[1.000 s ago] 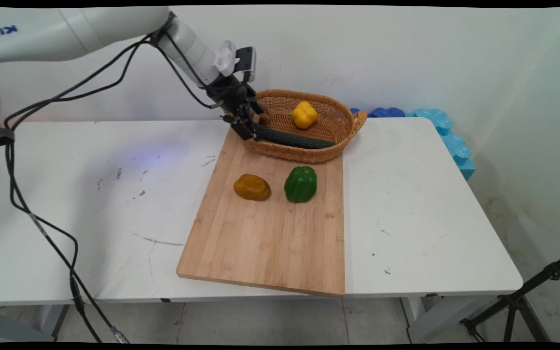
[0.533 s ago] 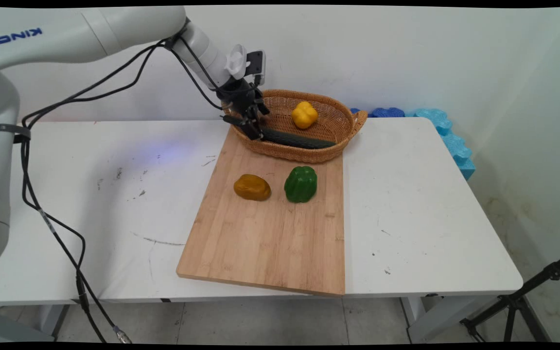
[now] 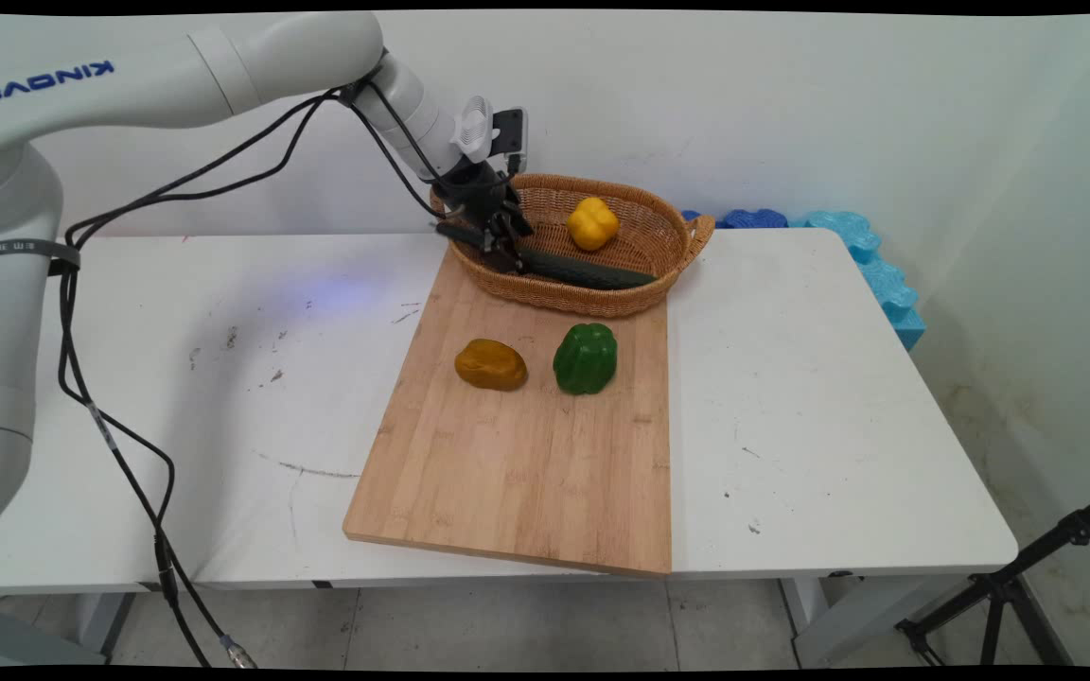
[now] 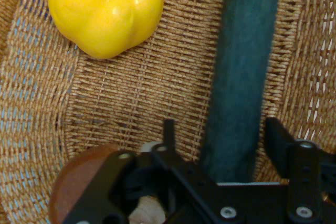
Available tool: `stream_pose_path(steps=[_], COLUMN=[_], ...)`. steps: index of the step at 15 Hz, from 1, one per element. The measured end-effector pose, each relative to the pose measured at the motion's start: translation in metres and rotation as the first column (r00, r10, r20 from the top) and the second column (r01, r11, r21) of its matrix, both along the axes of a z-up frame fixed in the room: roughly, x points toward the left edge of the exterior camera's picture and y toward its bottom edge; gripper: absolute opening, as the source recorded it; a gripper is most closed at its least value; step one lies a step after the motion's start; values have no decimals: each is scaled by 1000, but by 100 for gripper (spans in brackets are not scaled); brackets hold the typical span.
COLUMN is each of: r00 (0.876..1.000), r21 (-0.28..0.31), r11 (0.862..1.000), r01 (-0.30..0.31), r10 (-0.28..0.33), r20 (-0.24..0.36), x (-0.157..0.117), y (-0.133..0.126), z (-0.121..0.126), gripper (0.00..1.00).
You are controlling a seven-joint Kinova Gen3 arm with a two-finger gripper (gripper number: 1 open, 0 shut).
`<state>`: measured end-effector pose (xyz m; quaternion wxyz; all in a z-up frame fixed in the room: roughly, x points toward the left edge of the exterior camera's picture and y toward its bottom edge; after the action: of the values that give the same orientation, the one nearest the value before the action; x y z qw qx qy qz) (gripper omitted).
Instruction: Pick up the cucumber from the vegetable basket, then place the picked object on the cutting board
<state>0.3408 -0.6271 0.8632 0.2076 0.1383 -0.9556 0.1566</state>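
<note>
Straddling the cucumber [image 4: 239,72] near the basket [image 3: 602,295] rim: pincer [image 4: 220,140], spread wide, gripping nothing; formerly outside that rim.

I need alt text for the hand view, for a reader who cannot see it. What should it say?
The black gripper reaches into a woven basket with its fingers open on either side of a dark green cucumber. A yellow bell pepper lies further along in the basket, apart from the cucumber.

Woven wicker basket [image 3: 602,288], matt dark green cucumber [image 4: 241,77], glossy yellow pepper [image 4: 105,11], smooth wooden board [image 3: 526,454].
</note>
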Motion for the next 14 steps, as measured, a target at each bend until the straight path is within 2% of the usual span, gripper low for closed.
stream_pose_path(steps=[8,14], r00=[999,998], r21=[16,10], r11=[999,998], r01=[32,55], r10=[-33,-55], r20=[19,18], x=[-4,-3], y=[2,13], z=[-7,6], gripper=[0,0])
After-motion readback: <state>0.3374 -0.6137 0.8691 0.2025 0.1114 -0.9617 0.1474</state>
